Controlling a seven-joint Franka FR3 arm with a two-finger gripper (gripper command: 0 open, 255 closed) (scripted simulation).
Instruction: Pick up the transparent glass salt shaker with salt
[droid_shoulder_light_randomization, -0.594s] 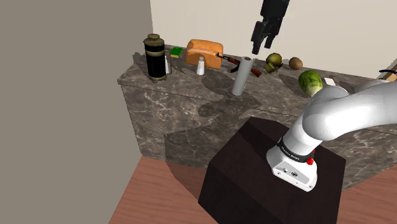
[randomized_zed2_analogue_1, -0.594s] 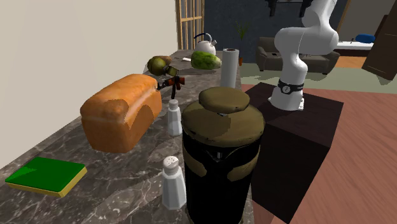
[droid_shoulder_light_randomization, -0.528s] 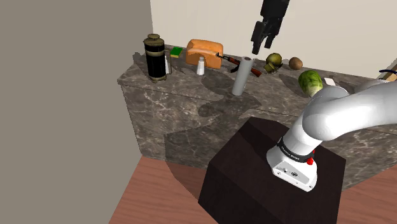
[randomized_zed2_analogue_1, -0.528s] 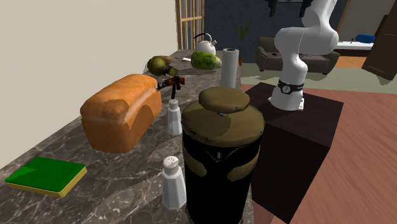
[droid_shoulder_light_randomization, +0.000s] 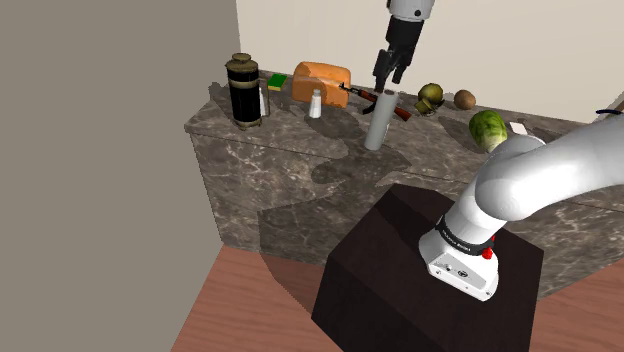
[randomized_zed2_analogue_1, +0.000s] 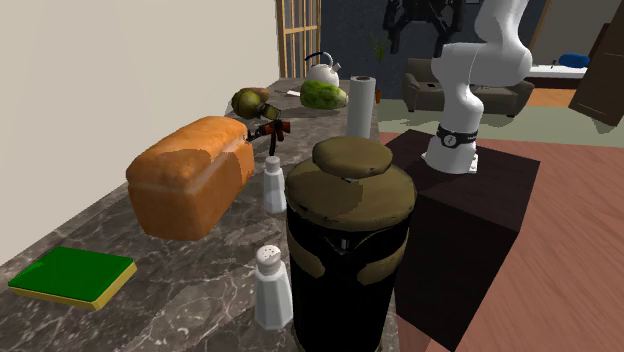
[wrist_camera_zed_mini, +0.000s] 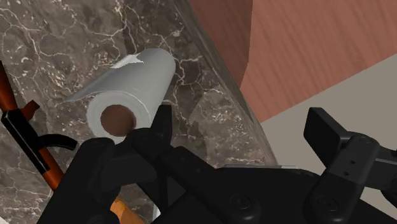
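Looking at a dark marbled counter with a bread loaf at the back, so using that loaf as the reference for everything.

Can see the salt shaker standing upright just beside the loaf, on its side toward the counter's front edge. Looks pale with a greyish cap, and can't tell if it actually touches the crust.

Also spotted a second shaker further off to the shoulder view's left of the loaf, parked right against a dark jar with an olive lid. Honestly can't judge the contents of either shaker.

Got a flat green slab lying on that same left side of the loaf, nearer the wall.

Over to the shoulder view's right of the loaf: found an orange-and-black toy rifle lying flat, then an upright paper towel roll nearer the front edge than the loaf, and much further along a green cabbage.

As for the gripper: hanging in the air, higher than the loaf and off to the shoulder view's right of it, with both black fingers spread wide apart and well apart from the salt shaker.
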